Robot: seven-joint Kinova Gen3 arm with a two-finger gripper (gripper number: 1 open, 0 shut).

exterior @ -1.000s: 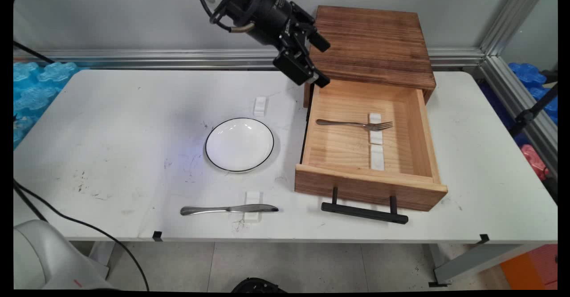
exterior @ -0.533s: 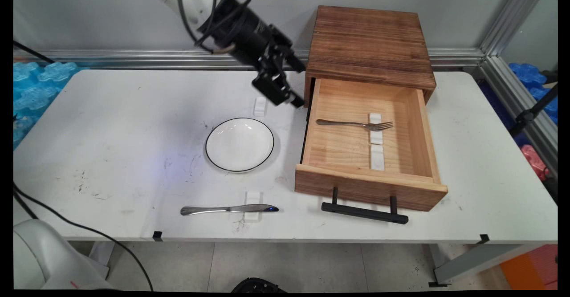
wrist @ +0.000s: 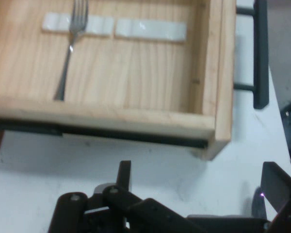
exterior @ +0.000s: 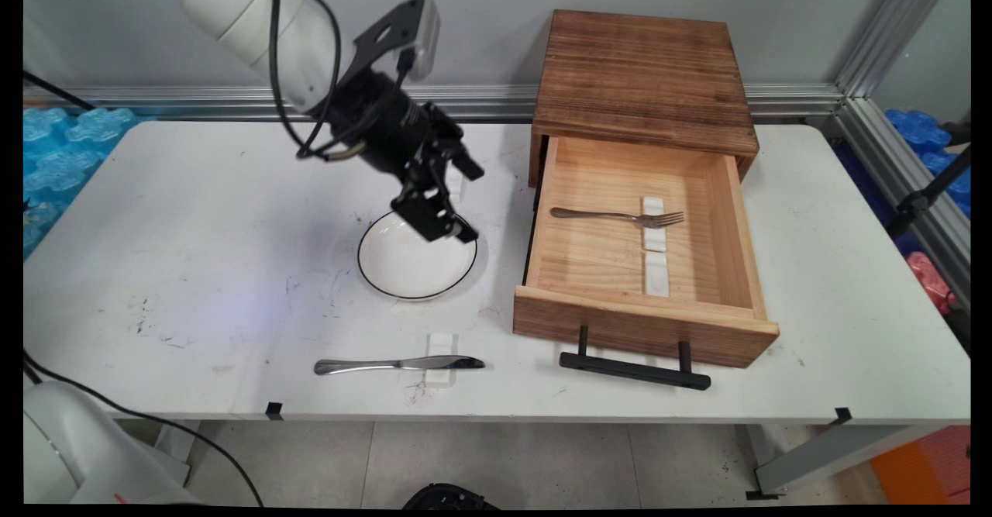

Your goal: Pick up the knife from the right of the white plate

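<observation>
Hovering with fingers spread and empty, the claw (exterior: 467,201) hangs above the plate (exterior: 411,265); no readable writing shows.

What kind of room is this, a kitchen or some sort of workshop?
Most likely a robotics lab, not a kitchen. A robot arm's gripper hangs above a plate on a scuffed white table framed by aluminium rails, with a knife laid out like test props.

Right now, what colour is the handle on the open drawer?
Black. The handle shows best in the main view, on the drawer's light wooden front.
</observation>
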